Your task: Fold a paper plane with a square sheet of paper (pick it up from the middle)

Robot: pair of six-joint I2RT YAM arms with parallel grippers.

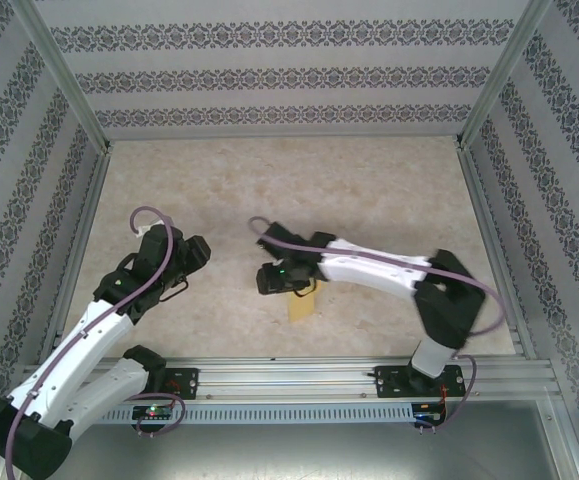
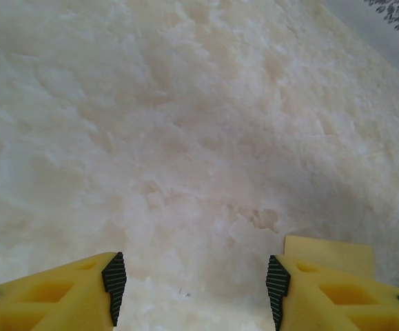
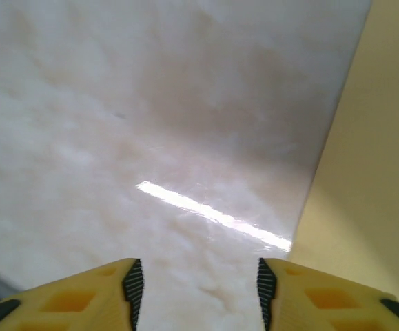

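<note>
Overhead view: the right arm is reaching leftward across the marbled tabletop (image 1: 369,190), and its claw (image 1: 267,278) is hovering near the middle of the near half. The folded yellow-orange paper (image 1: 304,305) is lying flat on the tabletop just beside and partly beneath this claw, on its near-right side, close to the front rail. The left claw (image 1: 191,252) is hanging over the left part of the tabletop, well apart from the paper.

Right wrist view: the right claw (image 3: 196,283) is standing open, its two yellow fingers (image 3: 82,296) parted with bare tabletop showing between them; nothing is being gripped. The paper (image 3: 371,172) is occupying the right side of this view, its straight edge running diagonally beside the right-hand finger.

Left wrist view: the left claw (image 2: 196,279) is likewise standing open over bare tabletop, holding nothing between its ribbed black pads (image 2: 114,279).
</note>
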